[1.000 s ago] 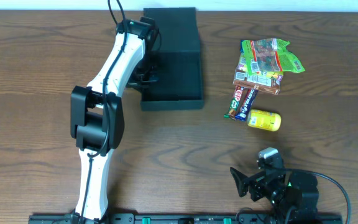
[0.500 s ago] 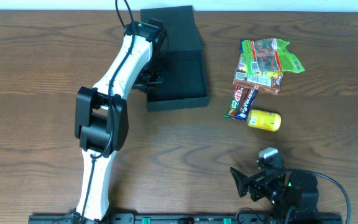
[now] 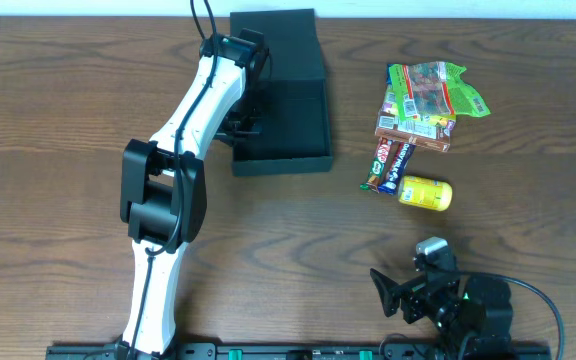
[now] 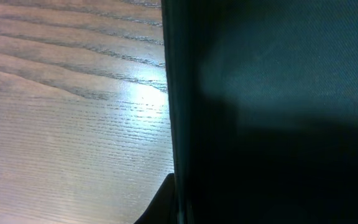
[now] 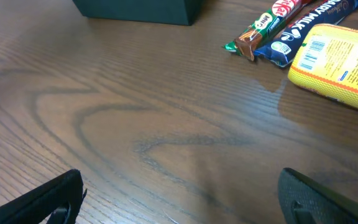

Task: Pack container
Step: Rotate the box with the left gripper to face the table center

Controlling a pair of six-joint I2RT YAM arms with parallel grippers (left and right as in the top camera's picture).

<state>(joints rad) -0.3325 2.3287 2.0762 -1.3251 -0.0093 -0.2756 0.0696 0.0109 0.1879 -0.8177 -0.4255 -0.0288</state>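
Wooden table [image 3: 68, 100]: brown, bare at frame left.
Overhead: matte black square cardboard container [image 3: 280, 165] upper centre, lid up-frame; left gripper [image 3: 240, 125] closed, apparently pinching its left wall; snack packets [image 3: 418, 110] well right, nearer right gripper [image 3: 404, 270].
Left wrist: container [image 4: 272, 93] fills right half.
Right wrist: jaws fully spread, empty; yellow packet [image 5: 337, 62] upper right, unobstructed.

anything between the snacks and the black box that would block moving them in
Nothing visible does. Only bare table lies between the snack pile and the container; the left tool is at the container's opposite wall.
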